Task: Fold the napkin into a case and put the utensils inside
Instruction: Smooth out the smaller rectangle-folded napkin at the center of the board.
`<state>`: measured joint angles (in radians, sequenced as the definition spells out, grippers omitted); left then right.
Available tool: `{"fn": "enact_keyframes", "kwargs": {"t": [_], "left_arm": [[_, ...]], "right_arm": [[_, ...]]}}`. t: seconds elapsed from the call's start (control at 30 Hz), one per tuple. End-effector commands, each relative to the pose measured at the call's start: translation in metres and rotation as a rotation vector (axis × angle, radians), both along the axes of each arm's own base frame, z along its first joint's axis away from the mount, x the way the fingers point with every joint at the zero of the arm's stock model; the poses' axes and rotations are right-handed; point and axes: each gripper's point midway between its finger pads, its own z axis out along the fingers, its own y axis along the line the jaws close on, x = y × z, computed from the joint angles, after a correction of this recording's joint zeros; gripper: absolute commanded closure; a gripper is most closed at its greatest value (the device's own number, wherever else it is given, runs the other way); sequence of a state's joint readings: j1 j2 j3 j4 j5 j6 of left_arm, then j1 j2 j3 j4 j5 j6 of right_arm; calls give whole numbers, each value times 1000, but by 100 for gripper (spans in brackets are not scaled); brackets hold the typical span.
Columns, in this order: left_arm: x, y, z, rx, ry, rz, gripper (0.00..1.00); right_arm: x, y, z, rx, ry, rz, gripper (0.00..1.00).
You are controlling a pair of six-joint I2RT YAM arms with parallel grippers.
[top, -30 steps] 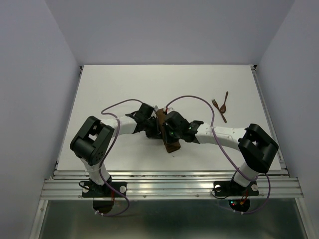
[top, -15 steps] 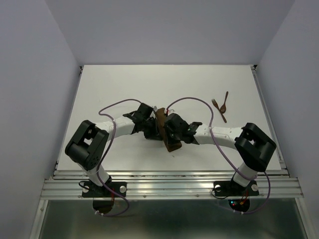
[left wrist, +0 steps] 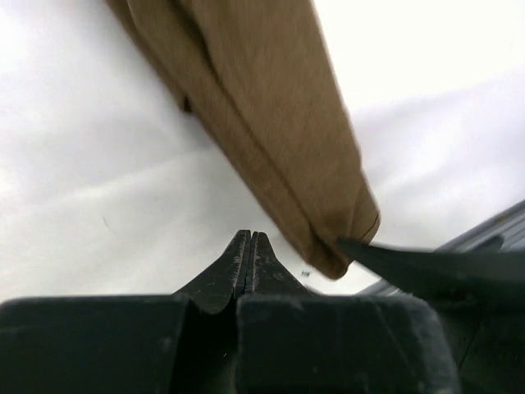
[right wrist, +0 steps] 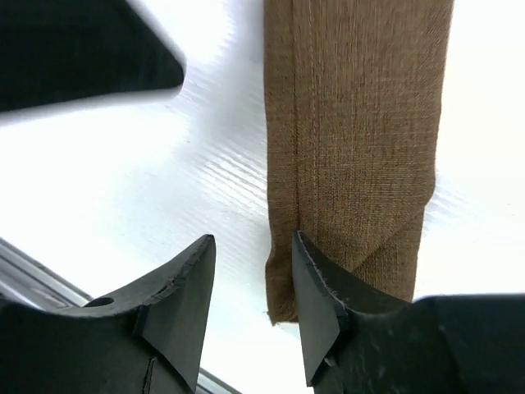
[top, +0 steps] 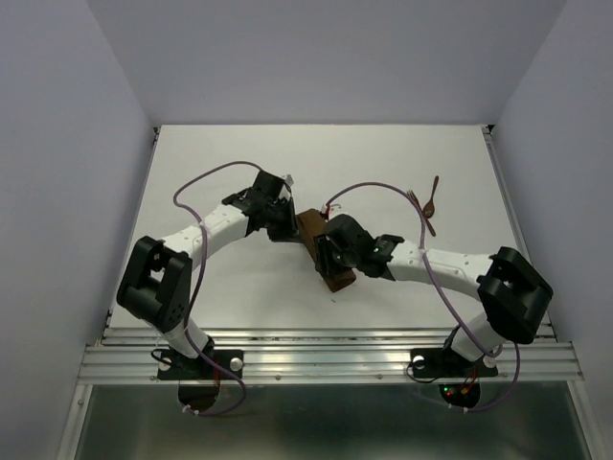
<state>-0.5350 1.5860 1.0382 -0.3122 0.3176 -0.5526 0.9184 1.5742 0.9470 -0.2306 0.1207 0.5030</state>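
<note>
The napkin (top: 319, 247) lies on the white table as a narrow folded brown case, running from mid-table toward the near edge. In the right wrist view the case (right wrist: 361, 139) shows a diagonal fold at its near end. My right gripper (right wrist: 254, 238) is open over that end's left edge, one finger above the cloth, nothing pinched; from above it is the right gripper (top: 327, 267). My left gripper (left wrist: 248, 239) is shut and empty, just left of the napkin (left wrist: 271, 123). From above, the left gripper (top: 288, 231) sits by the far end. The utensils, a fork (top: 415, 200) and a spoon (top: 433, 192), lie far right.
The table's metal rail (top: 326, 350) runs along the near edge close to the strip's end. Purple cables loop over both arms. White walls close in the table on three sides.
My right gripper has opened and let go of the napkin strip, which now lies flat. The left arm has pulled back up and to the left, still shut.
</note>
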Motion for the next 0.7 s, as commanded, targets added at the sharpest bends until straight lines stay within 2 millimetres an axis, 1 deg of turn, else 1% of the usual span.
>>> {"fn": "enact_keyframes", "kwargs": {"t": [0.0, 0.07, 0.1, 0.13, 0.17, 0.2, 0.23, 0.27, 0.3, 0.37, 0.4, 0.53, 0.57, 0.67], "left_arm": [[50, -5, 42, -39, -141, 21, 100], [64, -9, 45, -44, -163, 28, 100], [70, -11, 37, -36, -154, 31, 100], [81, -16, 45, -45, -176, 30, 100], [87, -19, 34, -35, -161, 25, 100], [92, -21, 31, -32, -164, 24, 100], [99, -25, 34, -37, -176, 24, 100], [103, -26, 20, -23, -150, 21, 100], [107, -28, 17, -18, -149, 22, 100], [109, -28, 6, -8, -126, 25, 100], [107, -27, -4, -1, -112, 26, 100], [106, -26, -16, 5, -105, 38, 100], [104, -23, -23, 15, -96, 41, 100], [100, -18, -40, 50, -69, 46, 100]], "right_arm": [[8, 1, 37, 57, -93, -29, 52], [10, -2, 44, 66, -109, -60, 52], [11, -4, 48, 72, -118, -75, 53], [11, -7, 48, 69, -112, -94, 55], [11, -7, 48, 67, -107, -100, 63], [9, -8, 44, 62, -89, -106, 71], [7, -9, 41, 58, -76, -108, 81], [6, -9, 37, 52, -60, -112, 94], [0, -10, 30, 45, -27, -110, 98], [-6, -12, 21, 42, 5, -116, 99], [-12, -14, 13, 43, 35, -118, 99], [-23, -22, -10, 20, 97, -147, 99], [-27, -27, -21, -4, 116, -154, 99], [-30, -35, -35, -42, 133, -169, 99]]}}
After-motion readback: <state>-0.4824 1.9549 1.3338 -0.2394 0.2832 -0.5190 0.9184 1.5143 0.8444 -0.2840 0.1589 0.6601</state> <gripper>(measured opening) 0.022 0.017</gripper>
